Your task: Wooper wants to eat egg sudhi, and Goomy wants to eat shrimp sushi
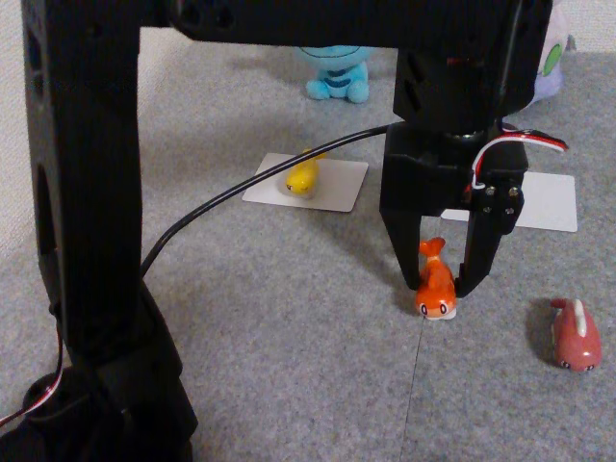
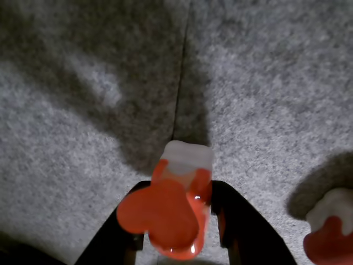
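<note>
The shrimp sushi (image 1: 436, 296) is a glossy orange figure with a white underside, standing on the grey carpet. My gripper (image 1: 438, 285) reaches straight down around it, one black finger pressed to each side. The wrist view shows the same hold from above: the gripper (image 2: 181, 189) flanks the shrimp sushi (image 2: 168, 218) tightly. The yellow egg sudhi (image 1: 303, 178) lies on a white card (image 1: 337, 188) further back. Behind it sits light blue Wooper (image 1: 337, 75), partly cut off by the arm. Lavender Goomy (image 1: 553, 60) peeks out at the top right, mostly hidden.
A dull red figure (image 1: 576, 337) with a white stripe lies on the carpet to the right, also at the wrist view's lower right (image 2: 328, 234). A second white card (image 1: 551, 202) lies behind the gripper. The arm's black base (image 1: 91, 289) and cable (image 1: 231, 197) fill the left.
</note>
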`<state>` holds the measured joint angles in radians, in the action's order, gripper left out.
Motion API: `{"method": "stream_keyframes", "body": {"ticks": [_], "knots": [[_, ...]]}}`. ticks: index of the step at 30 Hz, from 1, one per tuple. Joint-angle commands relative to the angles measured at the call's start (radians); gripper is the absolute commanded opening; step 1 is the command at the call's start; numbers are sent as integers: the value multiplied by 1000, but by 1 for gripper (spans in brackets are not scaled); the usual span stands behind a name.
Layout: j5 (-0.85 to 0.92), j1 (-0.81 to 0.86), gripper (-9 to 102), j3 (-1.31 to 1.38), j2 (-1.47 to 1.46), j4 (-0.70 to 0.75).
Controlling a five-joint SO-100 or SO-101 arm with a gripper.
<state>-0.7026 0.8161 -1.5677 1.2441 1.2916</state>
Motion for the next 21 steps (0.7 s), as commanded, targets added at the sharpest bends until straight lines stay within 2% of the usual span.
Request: {"method": "stream_keyframes", "body": {"ticks": [1,10,21], "knots": [[-18,-12,2,17,38,-28],[-78,-77,2,46,95,-5],[-89,-72,2,328,84,98]]}}
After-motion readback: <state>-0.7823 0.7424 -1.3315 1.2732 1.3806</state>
